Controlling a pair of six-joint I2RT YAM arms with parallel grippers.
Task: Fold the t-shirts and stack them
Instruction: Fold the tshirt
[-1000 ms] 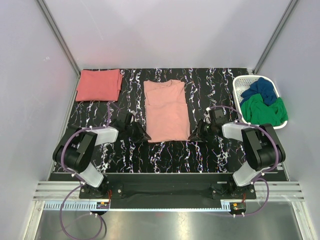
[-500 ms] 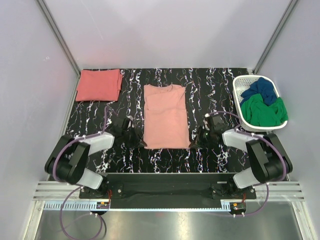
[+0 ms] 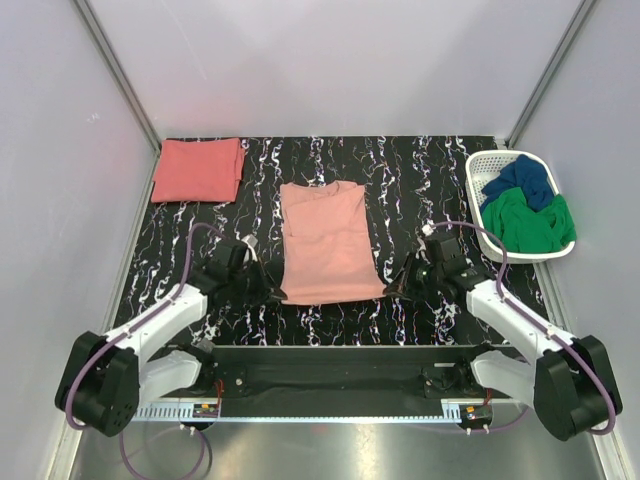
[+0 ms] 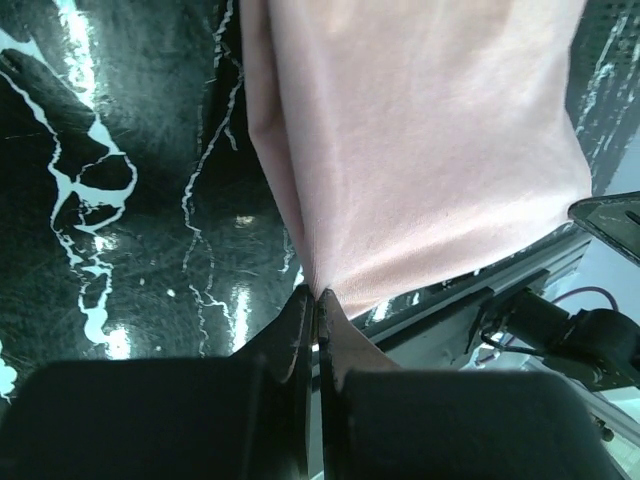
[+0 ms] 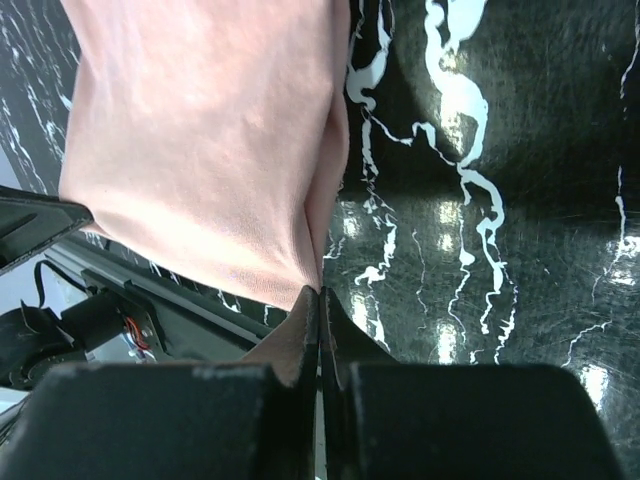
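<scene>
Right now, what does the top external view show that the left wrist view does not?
Only top external: the folded coral-red shirt, the white basket of clothes, and the whole pink shirt, far end included. Both: the left gripper pinched shut on that shirt's near left corner, and the pink shirt on the marbled table.

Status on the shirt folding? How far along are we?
Done: the red shirt lies folded at the far left corner. In hand: the pink shirt, folded to a long strip, has its near corners pinched by the left gripper and right gripper. Left: fold it shorter, stack it on the red one. The basket at right holds more clothes, possibly still to do.
</scene>
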